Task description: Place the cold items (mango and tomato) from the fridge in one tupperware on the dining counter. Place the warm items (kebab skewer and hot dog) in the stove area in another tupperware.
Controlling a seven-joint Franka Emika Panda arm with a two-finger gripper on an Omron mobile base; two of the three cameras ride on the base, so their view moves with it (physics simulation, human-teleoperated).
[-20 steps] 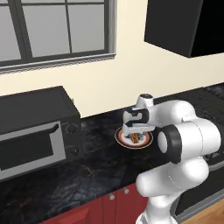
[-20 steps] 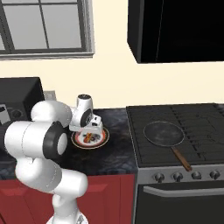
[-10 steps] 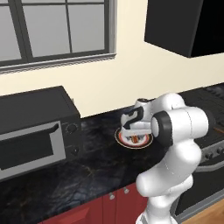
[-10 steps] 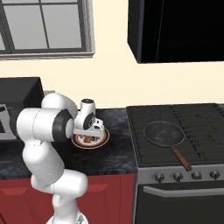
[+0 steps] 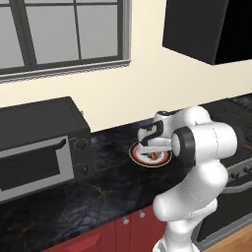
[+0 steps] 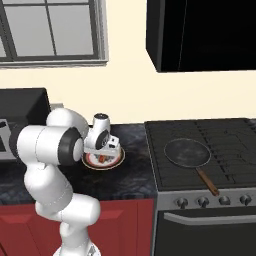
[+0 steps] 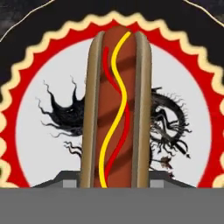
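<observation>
A hot dog (image 7: 116, 109) with red and yellow sauce lines lies on a round plate (image 7: 43, 74) with a red and cream rim. My gripper (image 7: 116, 180) reaches straight down over it. One fingertip presses each long side of the bun, so the jaws are shut on the hot dog. In the base views the hand (image 5: 147, 147) sits low over the plate (image 5: 162, 161) on the black counter, left of the stove (image 6: 200, 145). The hand (image 6: 102, 152) hides part of the food on the plate (image 6: 117, 160) there. Mango, tomato, kebab skewer and tupperware are out of view.
A dark microwave (image 5: 39, 142) stands on the counter to the left of the plate. A frying pan (image 6: 187, 152) rests on the stove to the right, under a black hood (image 6: 200, 35). Red cabinets (image 5: 98, 236) run below the counter.
The hand has dropped onto the plate, and the jaws have narrowed from wide open until they touch the hot dog's sides. The plate has not moved.
</observation>
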